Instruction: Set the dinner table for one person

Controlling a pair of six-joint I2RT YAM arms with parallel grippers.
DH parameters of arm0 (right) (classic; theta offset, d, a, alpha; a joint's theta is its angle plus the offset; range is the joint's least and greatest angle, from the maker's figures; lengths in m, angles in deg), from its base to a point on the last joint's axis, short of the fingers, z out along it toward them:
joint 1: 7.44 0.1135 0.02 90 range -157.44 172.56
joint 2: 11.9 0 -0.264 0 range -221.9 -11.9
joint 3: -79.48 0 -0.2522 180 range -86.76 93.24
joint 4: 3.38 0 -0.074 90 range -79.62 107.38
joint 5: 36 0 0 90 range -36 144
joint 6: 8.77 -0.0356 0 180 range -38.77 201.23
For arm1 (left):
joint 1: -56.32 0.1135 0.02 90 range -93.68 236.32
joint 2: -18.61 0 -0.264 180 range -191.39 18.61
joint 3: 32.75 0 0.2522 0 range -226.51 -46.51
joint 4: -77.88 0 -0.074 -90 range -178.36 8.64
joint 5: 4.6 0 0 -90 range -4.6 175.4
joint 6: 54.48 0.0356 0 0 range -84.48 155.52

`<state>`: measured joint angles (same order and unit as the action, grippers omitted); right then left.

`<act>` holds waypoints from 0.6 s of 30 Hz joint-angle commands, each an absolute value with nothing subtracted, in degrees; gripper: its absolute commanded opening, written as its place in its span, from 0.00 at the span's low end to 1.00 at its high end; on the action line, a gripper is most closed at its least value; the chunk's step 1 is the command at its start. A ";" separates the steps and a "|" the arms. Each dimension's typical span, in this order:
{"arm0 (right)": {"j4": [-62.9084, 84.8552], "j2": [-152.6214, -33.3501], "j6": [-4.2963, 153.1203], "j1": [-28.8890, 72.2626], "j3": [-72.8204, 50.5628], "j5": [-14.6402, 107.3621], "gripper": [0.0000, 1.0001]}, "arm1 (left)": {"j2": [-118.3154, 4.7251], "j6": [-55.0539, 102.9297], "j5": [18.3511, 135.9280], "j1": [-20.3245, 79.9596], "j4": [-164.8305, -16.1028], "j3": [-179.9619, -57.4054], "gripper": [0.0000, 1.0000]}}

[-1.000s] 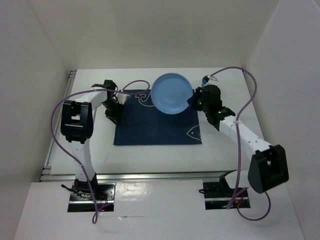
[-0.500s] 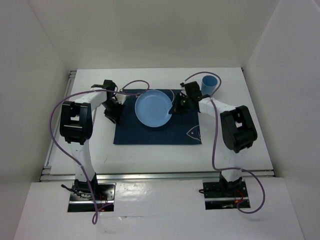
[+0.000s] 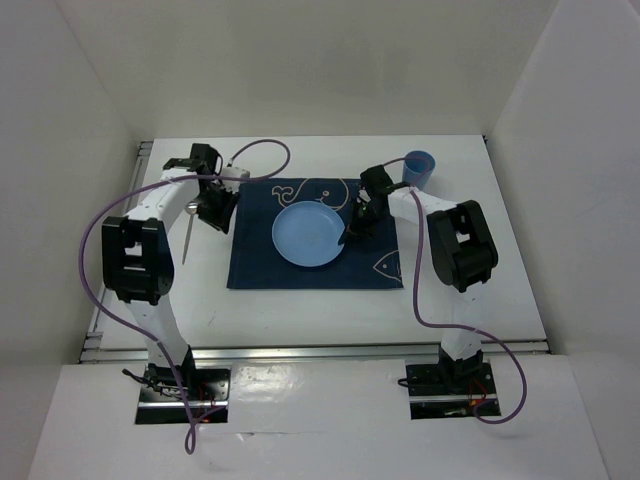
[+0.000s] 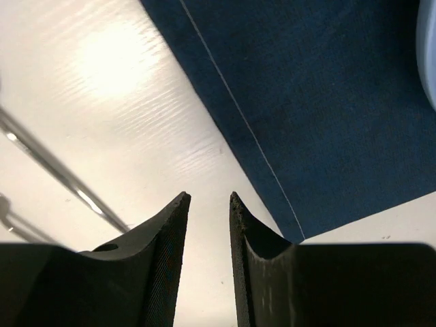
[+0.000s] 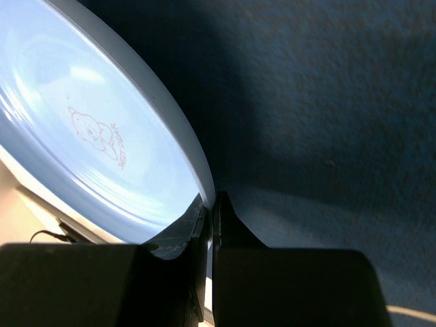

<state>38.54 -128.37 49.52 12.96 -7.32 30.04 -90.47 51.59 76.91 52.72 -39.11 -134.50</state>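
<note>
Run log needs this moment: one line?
right pincer: shut on round light-blue plate over navy cloth placemat | left pincer: open, empty

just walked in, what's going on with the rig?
It's setting a place on the white table. The right hand pinches the rim of a blue plate over the navy placemat; whether it rests on it isn't clear. The left hand is open and empty at the mat's left edge, near a metal utensil lying on the table. A blue cup stands by the mat's far right corner.
</note>
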 commanded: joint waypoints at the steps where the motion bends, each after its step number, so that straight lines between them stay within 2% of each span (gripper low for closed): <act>1: 40.53 -126.07 48.88 13.74 -7.39 31.23 0.00 | -87.65 50.90 78.01 53.07 -36.95 -137.04 0.38; 8: 40.52 -126.78 48.88 13.74 -7.40 32.99 0.00 | -85.72 51.43 81.89 54.73 -36.95 -136.43 0.38; 9: 41.05 -126.78 48.88 14.26 -6.88 33.78 0.04 | -85.72 51.43 81.89 55.52 -36.95 -135.82 0.38; 10: 41.05 -126.78 49.49 14.27 -6.87 33.79 0.15 | -85.11 51.43 81.89 56.40 -36.95 -135.20 0.39; 11: 41.66 -126.78 49.50 14.27 -6.35 33.79 0.40 | -85.10 51.43 82.67 56.40 -36.95 -134.24 0.39; 13: 42.28 -125.64 50.03 14.27 -5.73 33.79 0.63 | -85.10 51.43 85.21 57.02 -37.74 -133.09 0.39; 15: 42.90 -124.85 50.55 14.97 -5.21 34.66 0.75 | -85.62 51.43 87.41 57.55 -38.44 -131.34 0.40; 18: 44.22 -122.74 50.55 16.11 -3.89 36.68 0.77 | -87.02 50.81 94.43 57.55 -41.42 -129.31 0.42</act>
